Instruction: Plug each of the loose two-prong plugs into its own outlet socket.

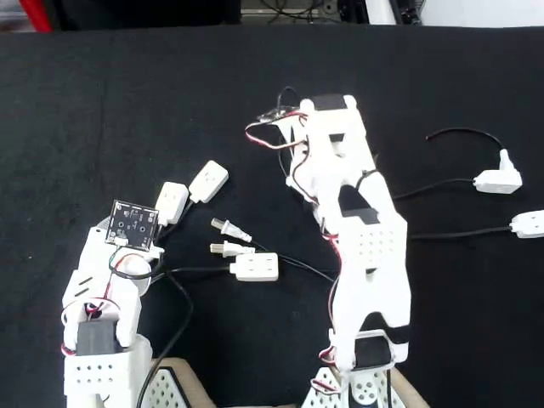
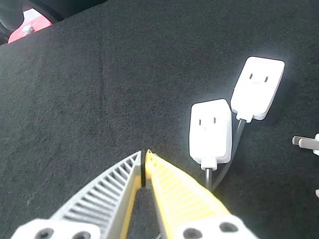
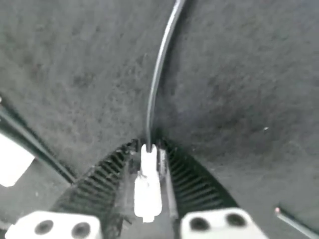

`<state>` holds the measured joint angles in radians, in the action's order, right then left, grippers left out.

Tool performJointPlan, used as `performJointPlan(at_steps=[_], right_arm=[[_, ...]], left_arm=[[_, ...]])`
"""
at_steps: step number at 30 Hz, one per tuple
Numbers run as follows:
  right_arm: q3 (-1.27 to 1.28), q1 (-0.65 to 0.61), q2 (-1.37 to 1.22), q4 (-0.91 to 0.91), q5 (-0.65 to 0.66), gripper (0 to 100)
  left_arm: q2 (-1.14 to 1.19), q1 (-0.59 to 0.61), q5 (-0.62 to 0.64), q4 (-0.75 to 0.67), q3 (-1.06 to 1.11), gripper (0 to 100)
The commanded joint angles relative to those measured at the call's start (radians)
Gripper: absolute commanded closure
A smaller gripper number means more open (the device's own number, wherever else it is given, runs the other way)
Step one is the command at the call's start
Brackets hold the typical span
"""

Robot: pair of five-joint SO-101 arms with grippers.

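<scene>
Lower left of the high view, left arm sits over the black cloth table. Left gripper: grey and yellow fingers pressed together at the tips, nothing between them, low over bare cloth.

Just right of it, two white outlet sockets lie side by side, each on a black cord: near socket, far socket. Both face slots up, nothing plugged in.

Right of those, centre-left of the high view, two loose two-prong plugs: upper plug and lower plug, close together, prongs pointing left. Third socket lies just beside the lower plug, below and right of it.

Centre, right arm stretches toward the top of the frame. Right gripper is clamped on a small white plug; its black cord runs away over the cloth.

Far right of the high view, a corded socket lies with a plug already in it, and an edge socket sits below it at the frame border, apart.
</scene>
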<state>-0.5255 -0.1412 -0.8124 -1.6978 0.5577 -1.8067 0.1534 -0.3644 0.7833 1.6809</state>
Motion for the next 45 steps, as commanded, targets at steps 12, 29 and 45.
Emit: performJointPlan(at_steps=[12,29,45], right_arm=[[-0.058,0.012,-0.007,-0.069,0.002,86.1],[0.183,0.031,0.154,-0.064,0.002,86.1],[0.193,0.026,0.153,0.017,-0.054,91.0]], left_arm=[[-0.005,0.007,-0.008,0.005,0.018,97],[-0.005,0.007,-0.008,0.005,0.018,97],[-0.005,0.005,-0.008,0.005,0.018,97]])
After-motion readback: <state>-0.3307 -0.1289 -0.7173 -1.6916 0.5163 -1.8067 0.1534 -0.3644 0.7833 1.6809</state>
